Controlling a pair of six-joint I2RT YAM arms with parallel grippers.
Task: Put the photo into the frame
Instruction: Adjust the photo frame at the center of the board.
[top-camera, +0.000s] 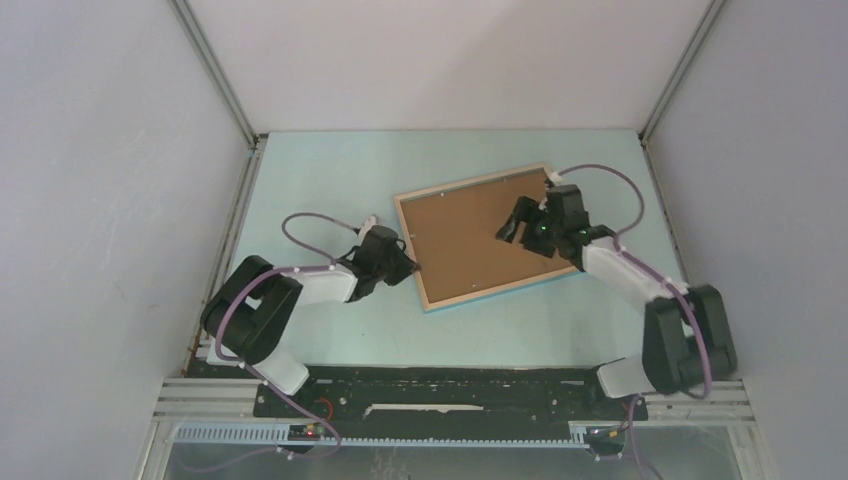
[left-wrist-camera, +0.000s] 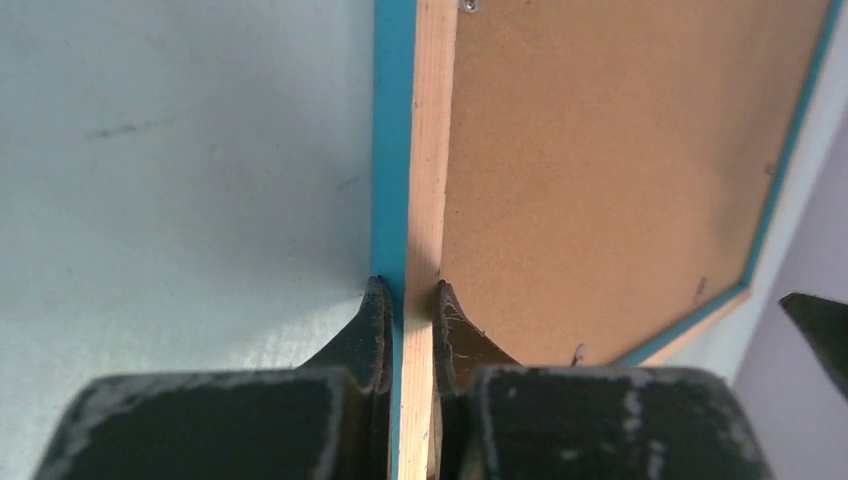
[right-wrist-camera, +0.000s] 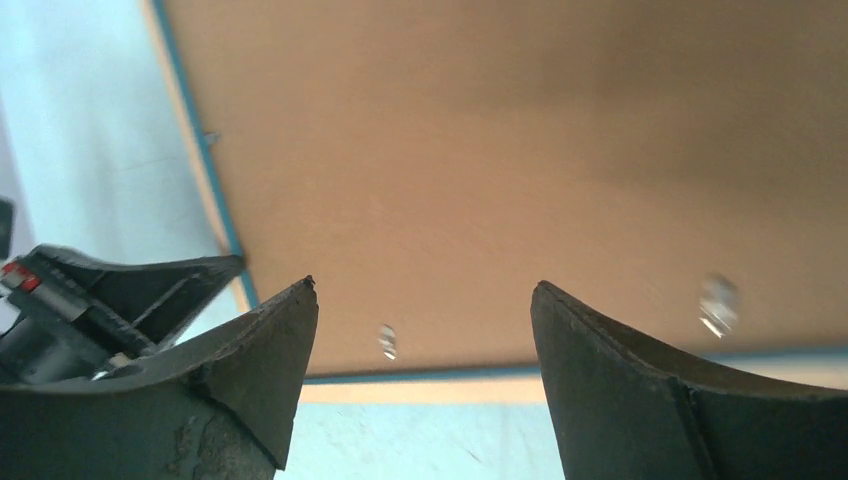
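Note:
The frame (top-camera: 480, 290) lies back-up mid-table, light wood with a blue lower edge. A brown backing board (top-camera: 460, 240) fills it. The photo is hidden. My left gripper (top-camera: 412, 268) is shut on the frame's left rail. In the left wrist view its fingertips (left-wrist-camera: 377, 300) pinch the wood-and-blue rail (left-wrist-camera: 422, 150), with the board (left-wrist-camera: 600, 150) to the right. My right gripper (top-camera: 515, 228) is open and empty above the board's right part. In the right wrist view the gripper (right-wrist-camera: 425, 290) hovers over the board (right-wrist-camera: 500, 150) near the frame's rail (right-wrist-camera: 450, 390).
The pale blue table (top-camera: 330, 170) is boxed in by grey walls with metal posts at the back corners. The left gripper shows at the left of the right wrist view (right-wrist-camera: 120, 290). A right fingertip shows at the right edge of the left wrist view (left-wrist-camera: 815, 320).

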